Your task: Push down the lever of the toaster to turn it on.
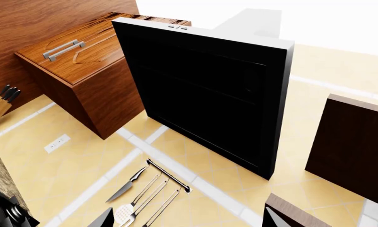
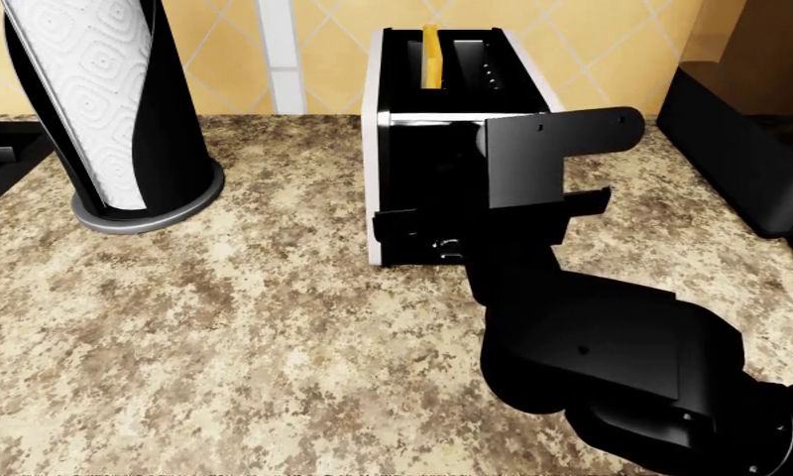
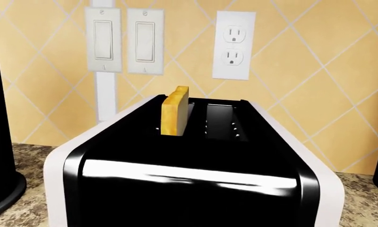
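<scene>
The toaster point(image 2: 403, 69) stands at the back of the speckled counter point(image 2: 238, 327), with white sides and a glossy black top. A slice of toast point(image 2: 431, 55) sticks up from one slot. The right wrist view shows the toaster's top point(image 3: 195, 151) and the toast point(image 3: 175, 111) from close up. My right arm reaches to the toaster's black front, and my right gripper point(image 2: 430, 238) is against that face, mostly covered by its own wrist bracket. The lever is hidden behind the arm. My left gripper point(image 1: 189, 222) is open and empty, away from the toaster.
A black holder with a white paper roll point(image 2: 106, 109) stands at the left. A black coffee machine point(image 2: 753, 149) is at the right. Wall switches point(image 3: 123, 40) and an outlet point(image 3: 233, 45) are behind the toaster. The left wrist view shows a black appliance panel point(image 1: 208, 94) and a utensil rail point(image 1: 167, 175).
</scene>
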Available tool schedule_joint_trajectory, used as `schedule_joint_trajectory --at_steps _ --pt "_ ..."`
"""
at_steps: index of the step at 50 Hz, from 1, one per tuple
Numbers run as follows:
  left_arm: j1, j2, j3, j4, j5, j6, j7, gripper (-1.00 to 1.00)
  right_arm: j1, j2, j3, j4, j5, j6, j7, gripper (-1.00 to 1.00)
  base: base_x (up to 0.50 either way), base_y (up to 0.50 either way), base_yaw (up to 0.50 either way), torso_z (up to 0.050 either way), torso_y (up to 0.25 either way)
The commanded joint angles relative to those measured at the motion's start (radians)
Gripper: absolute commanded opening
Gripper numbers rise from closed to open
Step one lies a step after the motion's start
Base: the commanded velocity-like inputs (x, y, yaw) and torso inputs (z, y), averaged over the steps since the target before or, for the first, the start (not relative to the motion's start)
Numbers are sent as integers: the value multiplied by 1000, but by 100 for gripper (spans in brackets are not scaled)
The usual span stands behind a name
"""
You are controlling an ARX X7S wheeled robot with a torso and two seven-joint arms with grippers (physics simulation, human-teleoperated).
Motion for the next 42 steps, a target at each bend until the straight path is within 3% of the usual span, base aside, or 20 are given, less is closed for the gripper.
schedule_joint_trajectory --at_steps 1,42 --pt "-2 1 0 0 1 -2 1 100 -79 19 -53 68 71 -6 0 -100 0 0 3 0 0" --pt "-5 -3 1 3 4 -6 -7 100 -195 50 -89 67 66 -23 3 -100 0 -1 -1 -2 0"
